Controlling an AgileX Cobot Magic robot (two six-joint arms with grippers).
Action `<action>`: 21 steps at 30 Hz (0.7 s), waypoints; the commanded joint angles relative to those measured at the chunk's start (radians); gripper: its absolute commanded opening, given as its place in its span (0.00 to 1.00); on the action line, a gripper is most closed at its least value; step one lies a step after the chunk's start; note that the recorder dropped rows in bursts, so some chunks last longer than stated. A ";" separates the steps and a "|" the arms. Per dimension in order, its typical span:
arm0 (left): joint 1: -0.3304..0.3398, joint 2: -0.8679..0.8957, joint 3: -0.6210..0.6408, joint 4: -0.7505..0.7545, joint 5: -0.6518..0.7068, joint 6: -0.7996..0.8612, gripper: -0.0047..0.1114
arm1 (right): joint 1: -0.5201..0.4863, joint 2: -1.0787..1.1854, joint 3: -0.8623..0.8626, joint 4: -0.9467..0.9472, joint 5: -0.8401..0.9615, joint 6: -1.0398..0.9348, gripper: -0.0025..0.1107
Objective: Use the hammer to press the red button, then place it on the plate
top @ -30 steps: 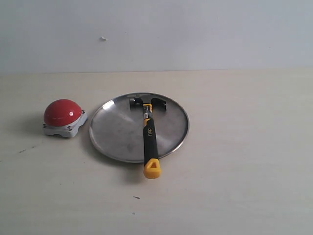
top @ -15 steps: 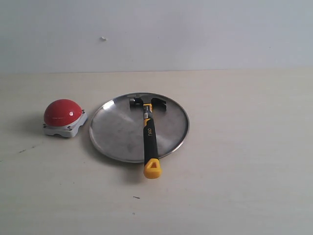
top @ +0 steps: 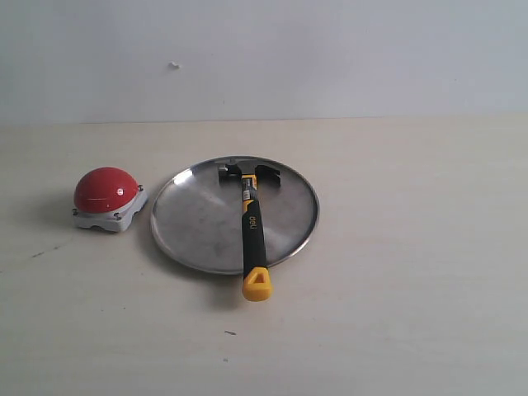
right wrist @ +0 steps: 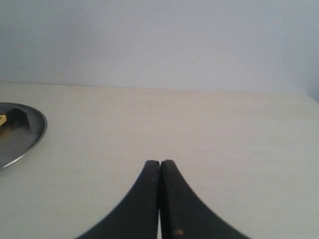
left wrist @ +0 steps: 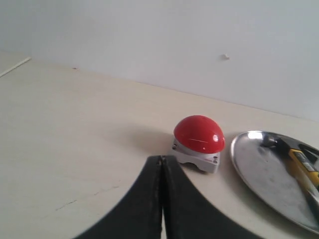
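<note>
Black fingers fill the nearest part of both wrist views. The left gripper (left wrist: 162, 160) and the right gripper (right wrist: 159, 163) each have their jaws pressed together tip to tip, clenched on nothing, above bare pale wood. Only these two views show the grippers. The exterior view alone shows the whole hammer.

In that view the hammer (top: 252, 231) lies flat across the plate (top: 194, 223). Its yellow end is nearest and hangs over the plate's near rim above the desk (top: 412, 289). Its black handle with yellow bands runs away towards the desk's far edge. Its dark steel claw head rests just inside the plate's far rim. White lettering (top: 250, 219) runs along the black grip, too small to read with certainty.

The plate is round, shallow and silver, scuffed and shiny. It sits about midway between the desk's left and right edges.

Just beside it on the left, not touching, stands the red button (top: 106, 190), a glossy dome with a highlight on a squarish light-grey base with corner screws.

The left wrist view takes in the button, part of the plate and the hammer's head end. The right wrist view catches only a sliver of the plate's rim with a bit of the hammer.

Behind the desk's far edge rises a plain pale wall (top: 330, 58) with one small white speck (top: 174, 65).
</note>
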 commanded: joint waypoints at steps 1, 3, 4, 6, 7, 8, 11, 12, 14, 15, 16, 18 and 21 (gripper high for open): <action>0.030 -0.005 0.000 -0.008 -0.010 -0.007 0.04 | -0.007 -0.005 0.006 -0.005 -0.003 0.002 0.02; 0.029 -0.005 0.000 -0.008 -0.008 -0.007 0.04 | -0.007 -0.005 0.006 -0.005 -0.003 0.002 0.02; 0.032 -0.005 0.000 -0.008 -0.008 -0.007 0.04 | -0.007 -0.005 0.006 -0.005 -0.003 0.002 0.02; 0.042 -0.005 0.000 -0.008 -0.008 -0.007 0.04 | -0.007 -0.005 0.006 -0.005 -0.003 0.002 0.02; 0.043 -0.005 0.000 -0.008 -0.008 -0.005 0.04 | -0.007 -0.005 0.006 -0.005 -0.003 0.002 0.02; 0.043 -0.005 0.000 -0.008 -0.008 0.000 0.04 | -0.007 -0.005 0.006 -0.005 -0.003 0.000 0.02; 0.043 -0.005 0.000 -0.006 0.008 0.016 0.04 | -0.007 -0.005 0.006 -0.005 -0.003 0.000 0.02; 0.041 -0.005 0.000 -0.006 0.022 0.027 0.04 | -0.007 -0.005 0.006 -0.005 -0.003 0.000 0.02; 0.038 -0.005 0.000 -0.006 0.045 0.060 0.04 | -0.007 -0.005 0.006 -0.005 -0.003 0.000 0.02; 0.038 -0.005 0.000 -0.006 0.051 0.080 0.04 | -0.007 -0.005 0.006 -0.005 -0.003 0.000 0.02; 0.038 -0.008 0.000 -0.006 0.053 0.084 0.04 | -0.007 -0.005 0.006 -0.005 -0.003 0.000 0.02; 0.038 -0.023 0.000 -0.006 0.061 0.108 0.04 | -0.007 -0.005 0.006 -0.005 -0.003 0.000 0.02; 0.038 -0.061 0.000 -0.006 0.112 0.162 0.04 | -0.007 -0.005 0.006 -0.005 -0.005 0.000 0.02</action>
